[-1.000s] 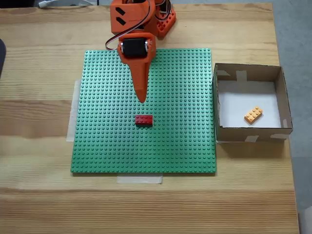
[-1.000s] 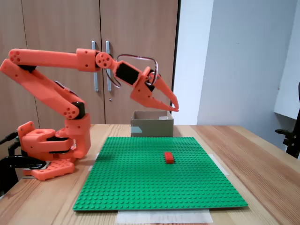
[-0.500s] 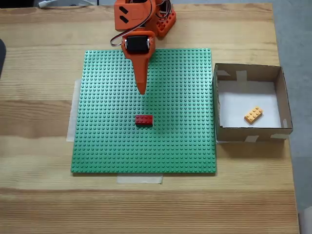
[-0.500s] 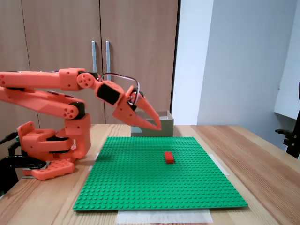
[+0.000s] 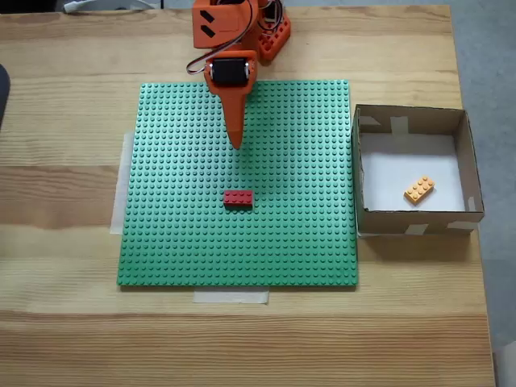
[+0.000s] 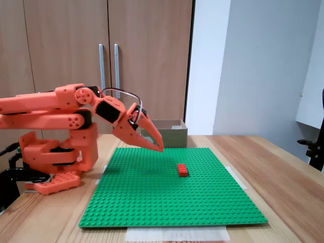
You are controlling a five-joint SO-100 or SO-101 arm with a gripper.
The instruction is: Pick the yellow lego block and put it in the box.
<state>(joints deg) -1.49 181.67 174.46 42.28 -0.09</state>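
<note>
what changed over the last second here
The arm folded back toward its base and sank lower, so the gripper pulled away from the red brick with jaws shut and empty. The yellow lego block stayed in the box; the red brick stayed put.

The orange arm is folded low, upper links nearly level. Its tool [image 6: 161, 149] [image 5: 235, 145] tilts downward with jaws together, tip hanging above the counter, holding nothing.

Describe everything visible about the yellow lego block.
The yellow lego block is a small yellow-orange plastic brick with two rows of four studs facing up. It lies flat and skewed on the white floor of the box, near its lower right corner in a fixed view from above, clear of the walls. Nothing else touches it.
</note>
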